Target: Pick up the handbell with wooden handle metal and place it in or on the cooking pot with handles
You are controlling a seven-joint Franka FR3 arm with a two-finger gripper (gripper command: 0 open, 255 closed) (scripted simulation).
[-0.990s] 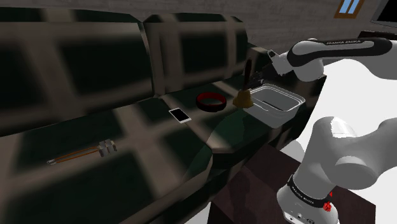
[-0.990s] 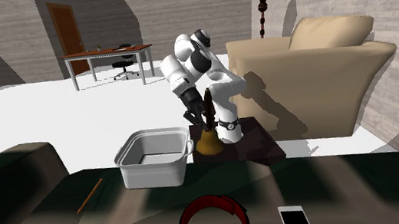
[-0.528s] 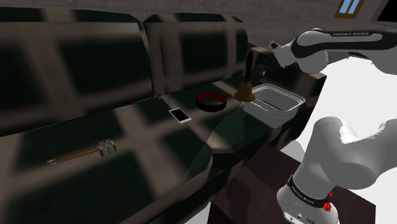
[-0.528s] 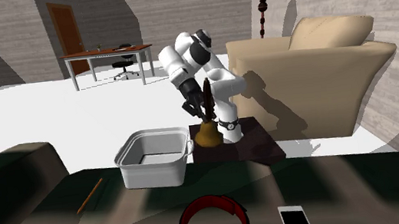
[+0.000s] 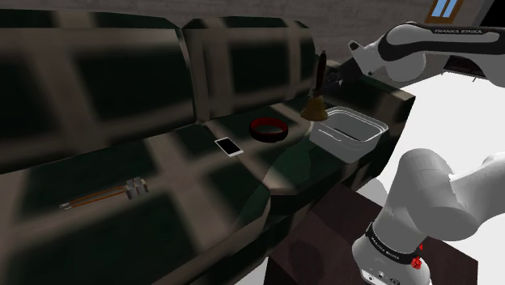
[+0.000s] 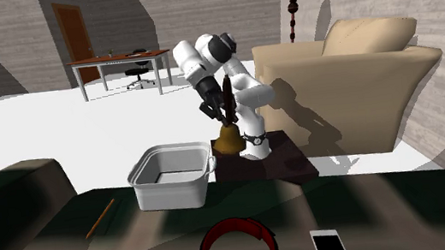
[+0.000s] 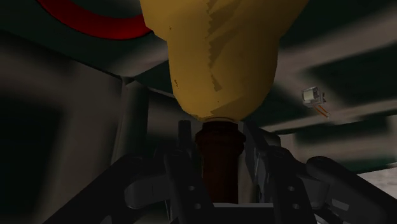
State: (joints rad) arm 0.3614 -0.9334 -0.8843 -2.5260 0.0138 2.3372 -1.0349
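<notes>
I have the gripper (image 7: pixel 219 149) clamped narrow on the dark handle of the handbell (image 5: pixel 316 108), aloft just beside the grey cooking pot (image 5: pixel 350 129); the wrist view cuts off the bell's mouth.

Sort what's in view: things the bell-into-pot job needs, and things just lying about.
Job:
bell, clasped by the gripper
pot

Lying about:
red ring
phone
small grey tool
</notes>
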